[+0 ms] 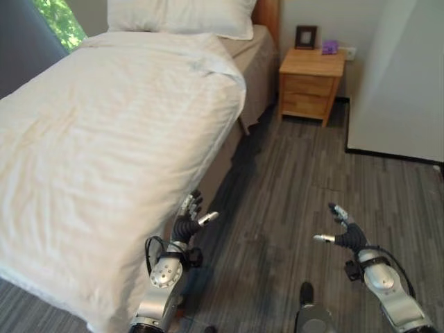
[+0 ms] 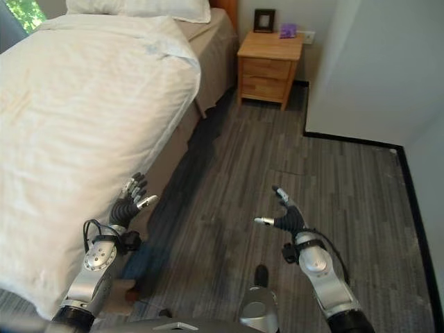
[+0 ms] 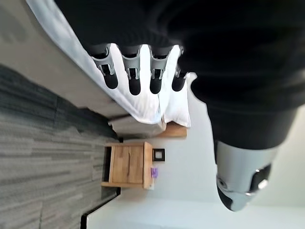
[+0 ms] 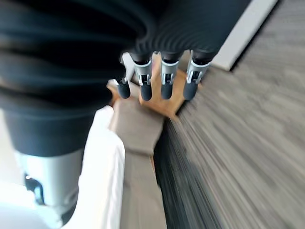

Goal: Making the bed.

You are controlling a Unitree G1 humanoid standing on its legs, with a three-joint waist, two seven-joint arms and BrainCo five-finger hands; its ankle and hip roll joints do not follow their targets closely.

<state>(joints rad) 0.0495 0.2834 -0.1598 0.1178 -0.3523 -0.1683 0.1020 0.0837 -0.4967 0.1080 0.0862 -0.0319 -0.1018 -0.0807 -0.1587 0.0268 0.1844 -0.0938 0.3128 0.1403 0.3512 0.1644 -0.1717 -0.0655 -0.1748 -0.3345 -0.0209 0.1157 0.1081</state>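
1. A white duvet (image 1: 104, 139) covers the bed (image 1: 239, 118), spread fairly smooth over most of the mattress and hanging down over the near side edge.
2. At the head end the duvet's top edge is folded back, leaving a strip of beige sheet (image 1: 253, 45) bare below a white pillow (image 1: 180, 15).
3. The left robot hand (image 1: 189, 220) is raised just beside the hanging edge of the duvet, fingers relaxed and slightly spread, holding nothing; whether it touches the cloth cannot be told.
4. The right robot hand (image 1: 345, 234) hovers over the grey wood-look floor (image 1: 305, 180), well apart from the bed, fingers straight and thumb out, empty.
5. A wooden nightstand (image 1: 311, 83) stands beside the head of the bed, against the wall.
6. On the nightstand are a dark picture frame (image 1: 306, 36) and a small purple object (image 1: 329, 46).
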